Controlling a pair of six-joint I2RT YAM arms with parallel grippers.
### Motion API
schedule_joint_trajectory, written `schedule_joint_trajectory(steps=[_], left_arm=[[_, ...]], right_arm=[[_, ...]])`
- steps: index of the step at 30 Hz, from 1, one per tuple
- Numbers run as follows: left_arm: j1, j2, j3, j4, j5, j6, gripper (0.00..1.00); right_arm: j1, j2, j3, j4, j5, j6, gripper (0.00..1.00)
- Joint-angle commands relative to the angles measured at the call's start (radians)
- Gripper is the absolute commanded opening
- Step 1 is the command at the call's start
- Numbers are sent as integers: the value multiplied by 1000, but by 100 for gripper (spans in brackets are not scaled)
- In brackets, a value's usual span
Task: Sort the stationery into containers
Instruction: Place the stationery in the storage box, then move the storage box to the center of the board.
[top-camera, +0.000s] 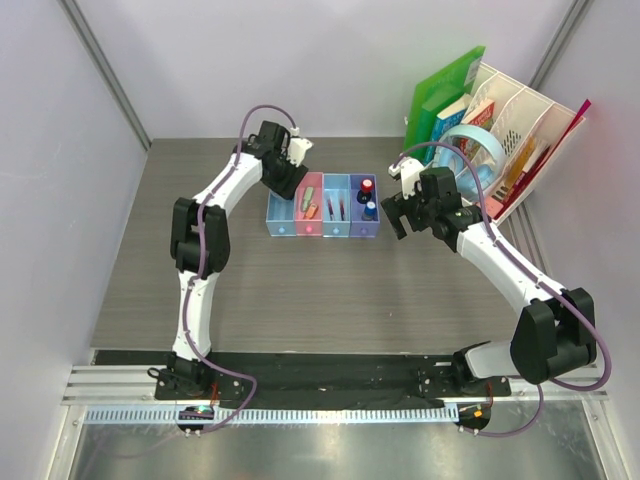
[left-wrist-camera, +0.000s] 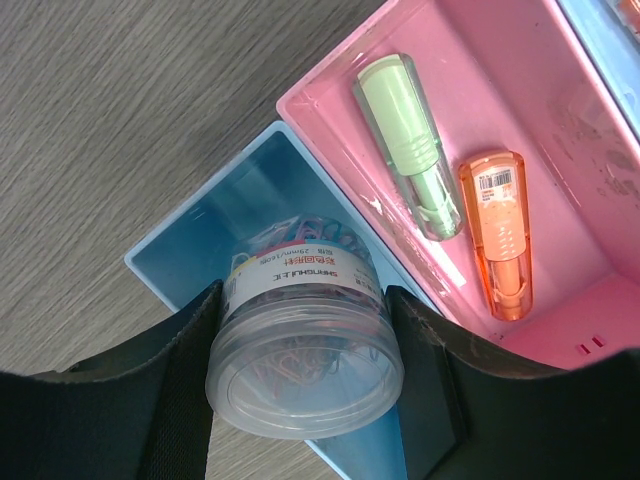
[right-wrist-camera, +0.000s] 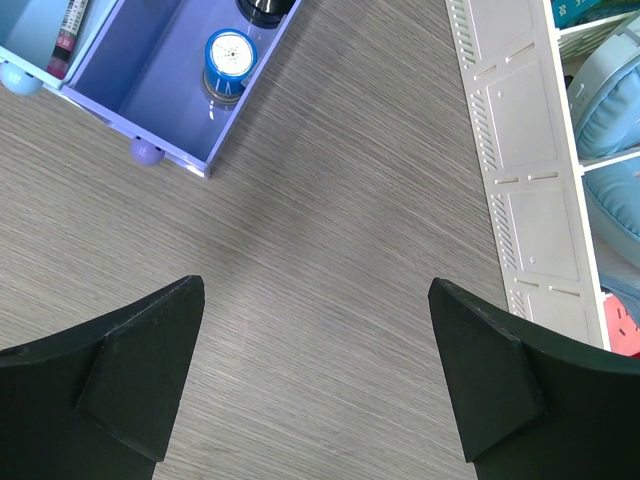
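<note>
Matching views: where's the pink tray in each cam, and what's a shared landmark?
Top external: the pink tray is mid-table, second from the left of the four joined trays.
Left wrist: pink tray fills the upper right.
Right wrist: not in it.
Shared landmark: the light blue tray next to it on the purple side: third in line from above, top-right corner in left wrist, top-left corner in right wrist.
</note>
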Motion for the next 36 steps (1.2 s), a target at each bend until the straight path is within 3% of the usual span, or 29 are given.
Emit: schedule_joint_trajectory(steps=[1, 2, 4, 8, 17, 25, 29, 36], left_arm=[[-4, -65, 32, 23, 16, -2, 63], [-4, -68, 37, 25, 14, -1, 72], [-4, -71, 43, 21, 11, -4, 79], [-4, -80, 52, 15, 16, -8, 85], [-4, -215, 9, 29, -59, -56, 90], [27, -428, -198, 95, -211, -82, 93], [45, -416, -293, 106, -237, -77, 93], [48, -324, -339, 98, -154, -131, 90]], right_arm=[[-4, 8, 20, 38, -10, 13, 100], [-4, 8, 22, 39, -10, 15, 99], [-4, 5, 23, 39, -11, 16, 100], [-4, -1, 23, 38, -11, 18, 100], [-4, 43, 57, 44, -10, 24, 100], [-4, 221, 209, 105, -10, 91, 100], [-4, 303, 278, 125, -11, 107, 100], [-4, 421, 333, 163, -73, 121, 100]])
